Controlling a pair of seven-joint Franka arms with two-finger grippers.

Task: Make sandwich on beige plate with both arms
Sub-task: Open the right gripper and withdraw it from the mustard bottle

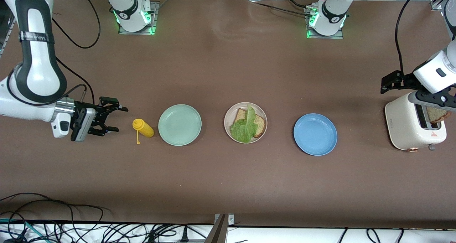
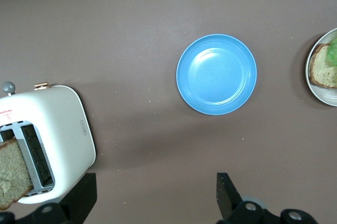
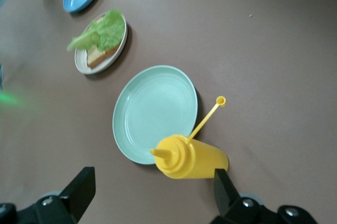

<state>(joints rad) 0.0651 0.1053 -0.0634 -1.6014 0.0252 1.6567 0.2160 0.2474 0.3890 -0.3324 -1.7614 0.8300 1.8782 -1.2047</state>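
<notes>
My right gripper (image 1: 111, 119) moves high over the right arm's end of the table, fingers (image 3: 79, 187) spread wide, holding nothing. The yellow bottle (image 1: 143, 128) stands upright just off my right fingertips, its cap (image 3: 220, 100) off the nozzle and hanging on its strap. Past the bottle, in line with my fingers, comes the green plate (image 1: 180, 124), bare, then the beige plate (image 1: 228, 130). On the beige plate: one bread slice (image 1: 261, 124) with the lettuce (image 1: 245, 127) draped over it, leaf overhanging the rim on the side toward the bases. No second slice on it. The blue plate (image 1: 315, 134) is next, toward the left arm's end. My left gripper (image 1: 392, 82) is up over the table just beside the toaster (image 1: 406, 123), toward the bases from it; fingers (image 2: 225, 192) spread apart, nothing between them. In the left wrist view the toaster sits right at one of my fingers, blue plate out ahead between them. A toast slice (image 1: 437, 114) stands in one toaster slot, top edge sticking out, not touched by my fingers.
</notes>
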